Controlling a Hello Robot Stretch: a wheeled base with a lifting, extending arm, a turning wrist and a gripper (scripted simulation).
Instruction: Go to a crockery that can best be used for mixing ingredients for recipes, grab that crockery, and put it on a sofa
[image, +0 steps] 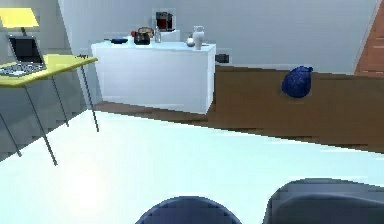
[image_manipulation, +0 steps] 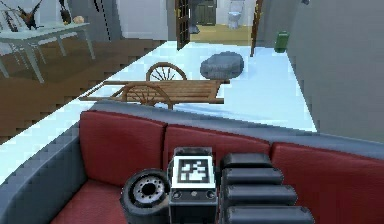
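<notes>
In the forward view, a yellow desk (image: 55, 65) with a laptop (image: 22, 52) sits at the left. Next comes a white cabinet (image: 150, 75) topped with small dark and pale items (image: 143, 36); whether any is the mixing bowl cannot be told. A blue bag (image: 297, 80) lies on the floor further right. In the arm side view, the gripper (image_manipulation: 148, 195) shows against the near red sofa (image_manipulation: 120, 135), a wooden cart (image_manipulation: 165, 92) beyond, and what its fingers hold, if anything, cannot be told.

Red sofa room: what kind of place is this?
Probably a living room in a house: there's a red sofa, a wooden wagon-wheel cart on a pale rug, and a white cabinet.
</notes>
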